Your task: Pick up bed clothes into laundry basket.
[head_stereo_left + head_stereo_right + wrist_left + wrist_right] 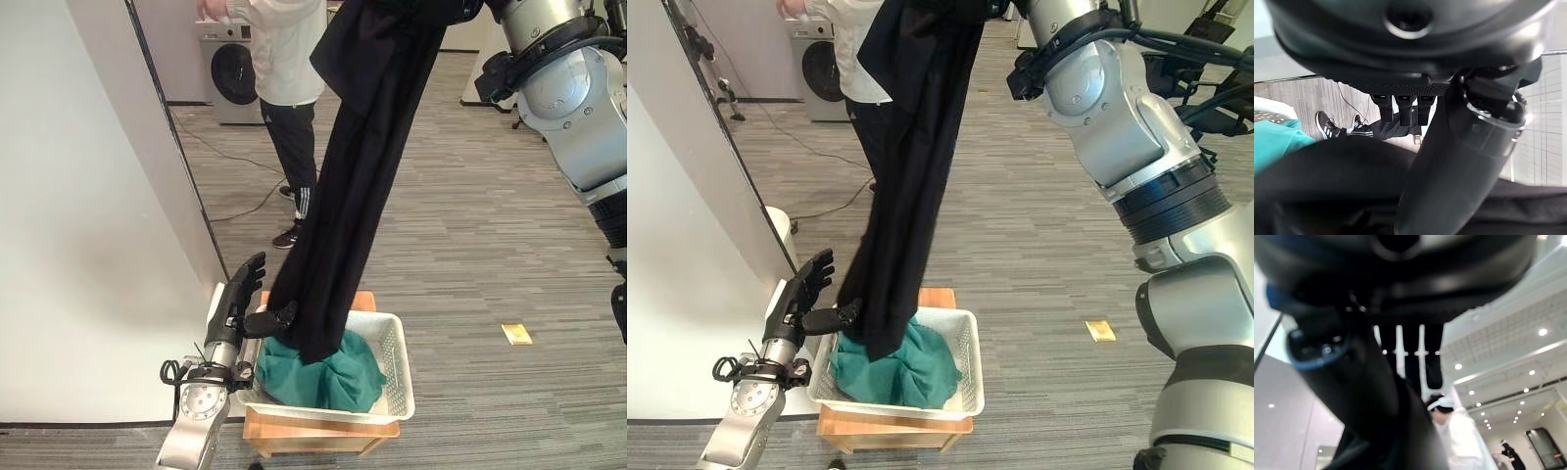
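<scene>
A long black garment [362,176] hangs from my raised right arm, whose hand [1376,396] is closed on its top. The garment's lower end reaches down into a white laundry basket [397,382] and rests on a green cloth [338,380] lying inside. My left hand [240,294] is at the basket's left rim, open with its fingers [1396,110] straight. Its thumb touches the side of the hanging black cloth [1337,171].
The basket sits on a low wooden stool [313,431]. A white wall panel [88,215] stands close on the left. A person [284,59] stands behind, by a washing machine [230,69]. A small yellow item [516,334] lies on the floor at right.
</scene>
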